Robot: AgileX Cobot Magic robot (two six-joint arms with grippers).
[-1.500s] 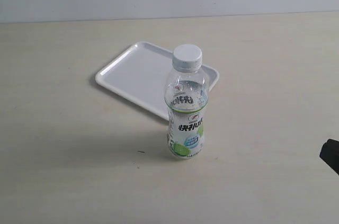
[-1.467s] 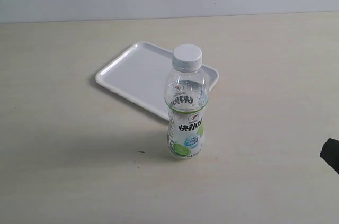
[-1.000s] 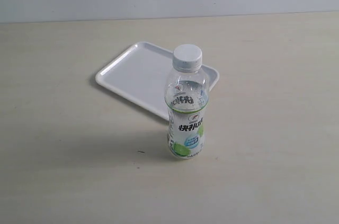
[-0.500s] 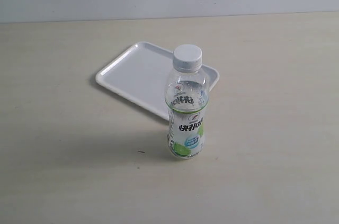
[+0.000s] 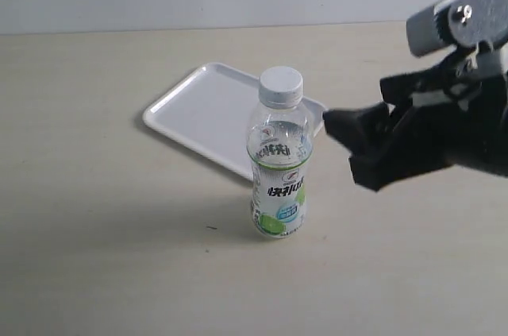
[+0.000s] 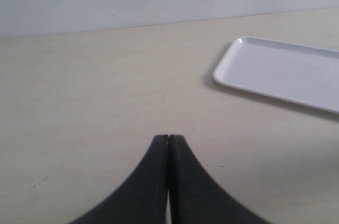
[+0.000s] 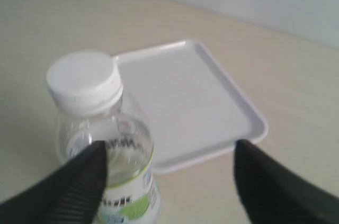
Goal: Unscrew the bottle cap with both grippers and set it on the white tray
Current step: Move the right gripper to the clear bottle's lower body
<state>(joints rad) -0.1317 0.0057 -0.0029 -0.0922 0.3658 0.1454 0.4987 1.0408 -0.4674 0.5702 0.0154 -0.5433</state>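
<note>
A small clear bottle (image 5: pixel 278 169) stood upright on the pale desk (image 5: pixel 95 256), near the white tray's (image 5: pixel 198 106) edge, its bottle cap (image 5: pixel 281 86) screwed on and untouched. The right tool (image 5: pixel 343 147) hovered beside it, fingers spread, seemingly, in a blurred view, to clasp the body. The left tool (image 6: pixel 168 139) hung over bare desk, fingers pressed together, holding nothing

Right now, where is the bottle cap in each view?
Exterior: cap on the upright bottle, mid-picture, in front of the tray.
Left wrist: not in it.
Right wrist: cap atop the bottle, beside the tray's corner.
Shared landmark: the tray, in all three views.
</note>
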